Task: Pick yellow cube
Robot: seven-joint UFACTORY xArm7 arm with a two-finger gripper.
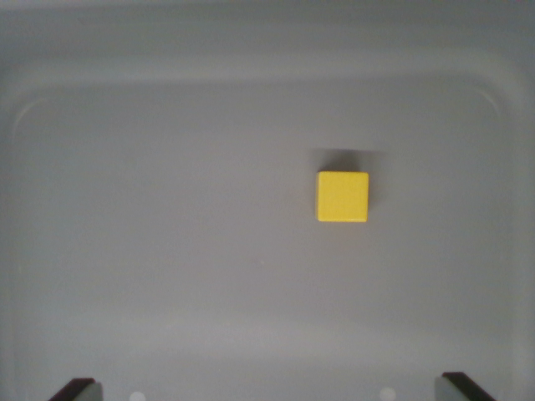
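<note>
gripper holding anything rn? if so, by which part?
Nothing is held. The gripper is open, its dark fingertips far apart at the bottom edge. The small yellow cube sits alone on the grey tray floor, untouched.

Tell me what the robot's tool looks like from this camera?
Only the two tips of the tool show, at the bottom corners: dark, nearly black wedges with a lighter grey inner face. No cables or markings are visible. The rest of the arm is out of view.
</note>
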